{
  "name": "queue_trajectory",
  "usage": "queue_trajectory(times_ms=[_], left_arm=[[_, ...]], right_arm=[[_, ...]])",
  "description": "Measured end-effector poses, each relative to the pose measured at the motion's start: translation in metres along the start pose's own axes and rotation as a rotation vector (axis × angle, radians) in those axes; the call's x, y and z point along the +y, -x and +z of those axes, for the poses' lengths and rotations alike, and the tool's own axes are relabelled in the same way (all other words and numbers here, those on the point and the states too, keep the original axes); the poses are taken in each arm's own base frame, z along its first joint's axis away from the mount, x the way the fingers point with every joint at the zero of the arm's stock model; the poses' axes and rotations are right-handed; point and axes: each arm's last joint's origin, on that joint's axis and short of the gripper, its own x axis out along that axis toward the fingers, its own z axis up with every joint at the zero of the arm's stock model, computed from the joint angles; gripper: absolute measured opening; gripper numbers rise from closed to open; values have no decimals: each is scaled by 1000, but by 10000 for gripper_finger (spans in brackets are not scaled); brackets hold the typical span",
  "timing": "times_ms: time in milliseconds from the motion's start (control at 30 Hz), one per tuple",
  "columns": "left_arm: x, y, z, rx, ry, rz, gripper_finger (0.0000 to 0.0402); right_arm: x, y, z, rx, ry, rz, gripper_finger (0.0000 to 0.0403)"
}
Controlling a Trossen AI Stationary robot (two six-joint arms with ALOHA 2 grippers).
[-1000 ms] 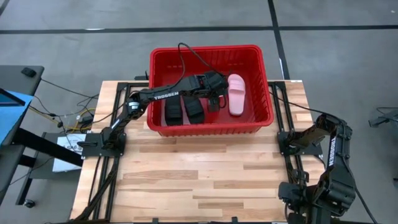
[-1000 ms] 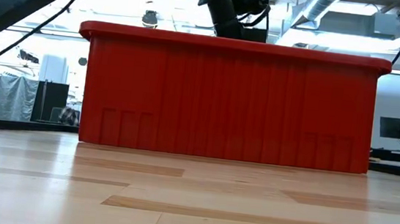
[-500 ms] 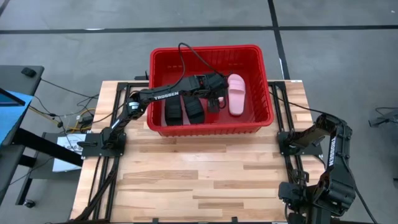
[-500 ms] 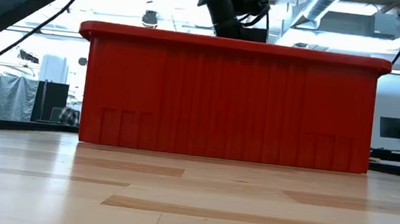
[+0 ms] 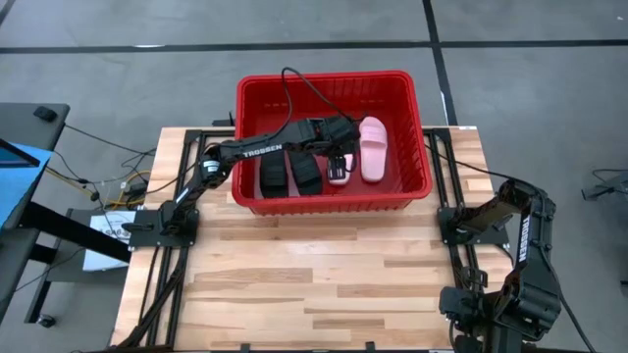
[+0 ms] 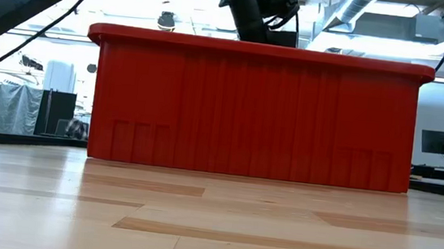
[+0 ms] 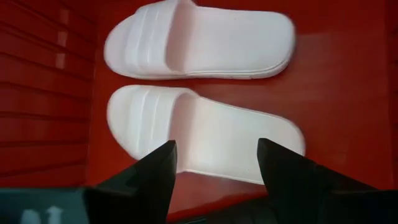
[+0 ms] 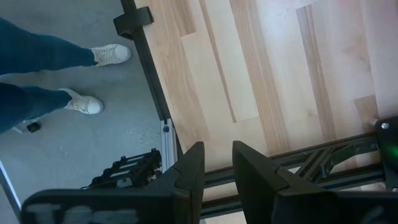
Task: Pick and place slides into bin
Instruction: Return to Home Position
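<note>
1. All four slides are seen inside the red bin (image 5: 324,76), which stands at the far side of the counter (image 5: 324,284). The black slides (image 5: 289,175) lie side by side toward the left arm's side. The first pink slide (image 5: 373,147) lies nearer the opposite wall, and the second pink slide (image 5: 339,170) is just beside it, partly hidden under the arm.
2. The left claw (image 7: 216,146) is held inside the bin with its fingers apart and nothing between them. In the left wrist view it hangs directly over the second pink slide (image 7: 211,134), which lies at a slight angle to the first pink slide (image 7: 199,40), close but not touching.
3. The right claw (image 8: 216,165) is parked at the right edge of the counter. Only a narrow gap shows between its fingers, and nothing is held.
4. The slides are judged to be light moulded foam: springy rather than stiff, matte enough not to slip, and in no way fragile (a short drop onto the bin floor would do no harm).
5. Should one need to be taken up again, the wide strap is judged the best hold, pinched across its arch. The sole's edge is a poorer choice, since it would flex and swing.
6. The placing is judged complete, so only a lift of the left arm clear of the thick rim is called for.
</note>
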Motion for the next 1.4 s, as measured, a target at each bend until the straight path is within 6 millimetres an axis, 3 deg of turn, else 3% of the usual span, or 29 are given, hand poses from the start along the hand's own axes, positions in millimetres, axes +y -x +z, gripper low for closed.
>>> queue_trajectory(times_ms=[133,300,433,600,700,800,1033,1200,1400], left_arm=[[3,5,1,38,-3,95,215],[7,38,3,53,2,195,215],[9,93,10,-78,173,212,215],[9,175,12,-341,341,39,215],[-3,216,14,-480,335,-19,215],[-24,244,19,-571,330,-7,215],[-109,262,26,-578,246,-31,215],[-167,249,17,-532,249,4,215],[-215,228,-8,-620,276,-108,215]], right_arm=[[0,0,0,0,2,0,75],[0,0,0,-12,8,-2,75],[0,0,0,-75,53,-13,75],[1,4,-8,-312,199,-58,75],[-4,11,-19,-517,286,-82,75],[-25,20,-32,-704,319,-82,75],[-79,17,-40,-908,295,-25,75],[-101,1,-40,-1004,294,44,75],[-121,-31,-45,-1037,223,168,75]])
